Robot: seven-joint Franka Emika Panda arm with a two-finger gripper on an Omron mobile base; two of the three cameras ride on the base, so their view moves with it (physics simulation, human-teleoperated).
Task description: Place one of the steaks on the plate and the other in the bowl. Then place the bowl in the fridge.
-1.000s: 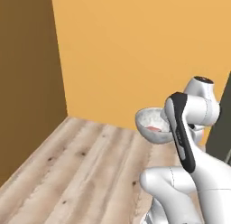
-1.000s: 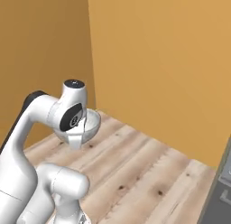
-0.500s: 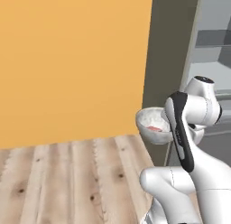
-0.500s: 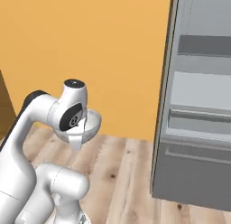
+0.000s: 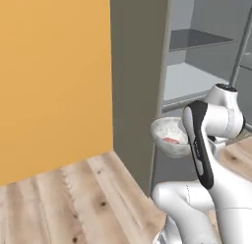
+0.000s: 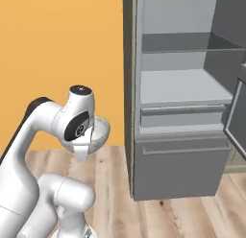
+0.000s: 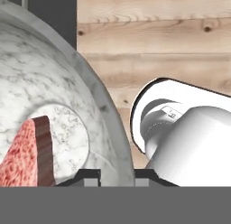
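Bowl up in the air by the open fridge

The hand (image 7: 117, 177) is clamped on the bowl (image 5: 170, 137) rim, steak (image 7: 27, 153) inside, fridge (image 6: 182, 112) door open just ahead.

steak (image 7: 27, 155) in bowl (image 5: 170, 137) (fridge (image 6: 182, 112) ahead)

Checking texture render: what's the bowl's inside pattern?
White with grey marble veining on the bowl; clearest in the hand view.

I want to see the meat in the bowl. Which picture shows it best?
The hand view: the steak lies close up in the bowl, red and marbled. The left base view shows a small pink patch. In the right base view the bowl's wall hides it.
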